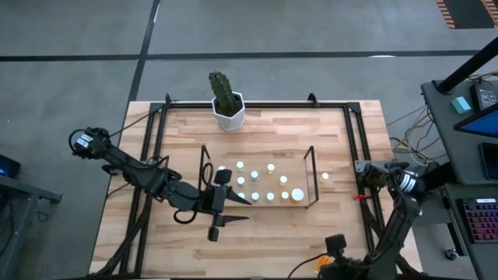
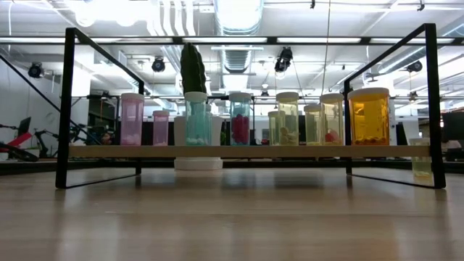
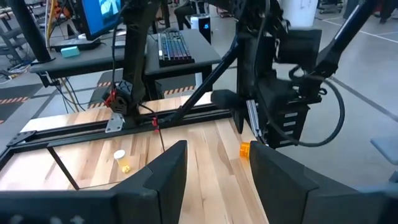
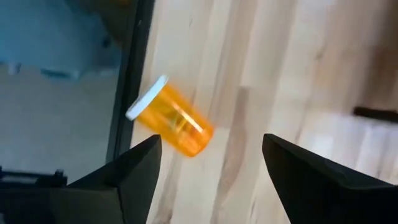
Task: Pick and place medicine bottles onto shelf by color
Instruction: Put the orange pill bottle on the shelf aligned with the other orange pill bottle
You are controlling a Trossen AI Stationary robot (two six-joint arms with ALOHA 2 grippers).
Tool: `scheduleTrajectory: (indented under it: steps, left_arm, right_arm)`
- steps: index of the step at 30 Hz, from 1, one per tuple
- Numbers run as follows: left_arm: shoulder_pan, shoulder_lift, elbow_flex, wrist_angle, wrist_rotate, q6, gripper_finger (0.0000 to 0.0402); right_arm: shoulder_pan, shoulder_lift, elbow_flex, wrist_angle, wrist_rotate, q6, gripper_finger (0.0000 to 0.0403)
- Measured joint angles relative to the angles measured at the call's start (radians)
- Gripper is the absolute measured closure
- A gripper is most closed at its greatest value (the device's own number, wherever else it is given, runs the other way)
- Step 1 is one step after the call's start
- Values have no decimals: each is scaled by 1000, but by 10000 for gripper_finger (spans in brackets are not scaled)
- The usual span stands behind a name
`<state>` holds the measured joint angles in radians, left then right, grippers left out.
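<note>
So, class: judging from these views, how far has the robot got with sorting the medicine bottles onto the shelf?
Mostly done: around ten bottles stand on the shelf, pink at one end and the large orange bottle at the other. In hand: the open right pincer is over an orange bottle lying on its side. Left: that one and a small yellowish bottle standing just outside the shelf. The left pincer is empty.

Light wooden table [image 1: 264, 233] edged by a black frame [image 1: 257, 103]. Directly on it: the wire shelf [image 1: 310, 179] carrying capped medicine bottles [image 1: 271, 183], one bottle [image 1: 324, 177] beside the shelf, an orange bottle [image 4: 171, 119] on its side, and a white cactus pot [image 1: 230, 115].
</note>
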<state>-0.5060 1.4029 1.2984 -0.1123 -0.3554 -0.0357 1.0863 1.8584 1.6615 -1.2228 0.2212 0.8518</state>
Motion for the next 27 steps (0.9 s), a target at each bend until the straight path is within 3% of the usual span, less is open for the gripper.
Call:
scheduleTrajectory:
  steps: [5,12,22,27]
  left_arm:
    - [0,0,0,0,-1,0,244]
    - [0,0,0,-1,-1,0,244]
    - [0,0,0,0,-2,24,244]
    - [0,0,0,1,-2,24,244]
  right_arm:
    - [0,42,-4,0,-54,-41,125]
    - [0,100,-6,9,-55,-216,137]
    - [-20,175,-14,90,-64,-306,147]
    - [-41,180,-29,109,-62,-359,173]
